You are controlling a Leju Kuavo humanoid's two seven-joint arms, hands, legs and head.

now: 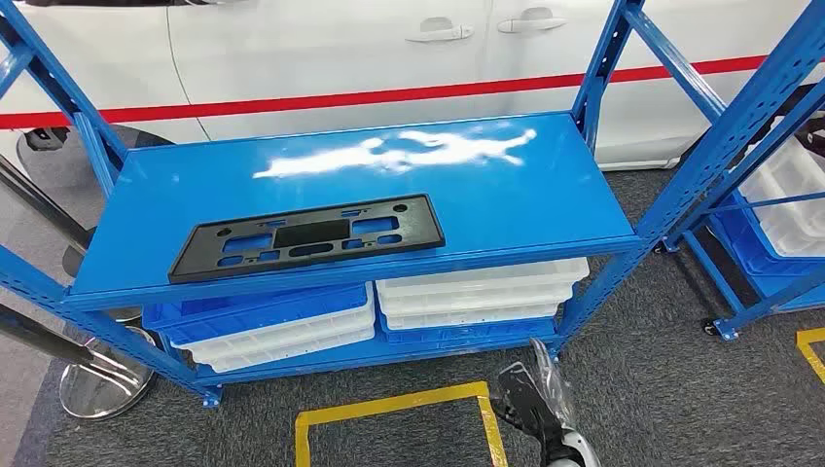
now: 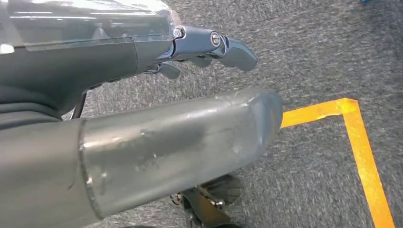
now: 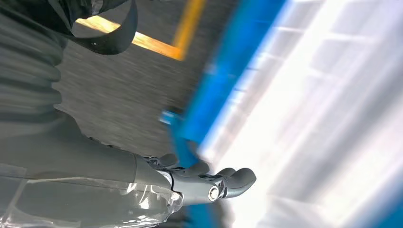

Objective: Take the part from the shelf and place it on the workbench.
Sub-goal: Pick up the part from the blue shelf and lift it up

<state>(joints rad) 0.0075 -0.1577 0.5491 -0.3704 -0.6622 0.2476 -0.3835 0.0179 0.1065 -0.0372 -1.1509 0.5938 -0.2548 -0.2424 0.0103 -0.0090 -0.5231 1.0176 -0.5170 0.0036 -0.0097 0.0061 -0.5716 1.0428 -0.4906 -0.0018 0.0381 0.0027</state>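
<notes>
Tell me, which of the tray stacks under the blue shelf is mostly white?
The right-hand stack: white trays above one blue tray at the bottom. The left-hand stack has a blue tray on top.

Bright, even light; white glare streaks the shelf (image 1: 409, 156) top at upper centre of the head view. The right wrist view is motion-blurred and overexposed on its right half.
</notes>
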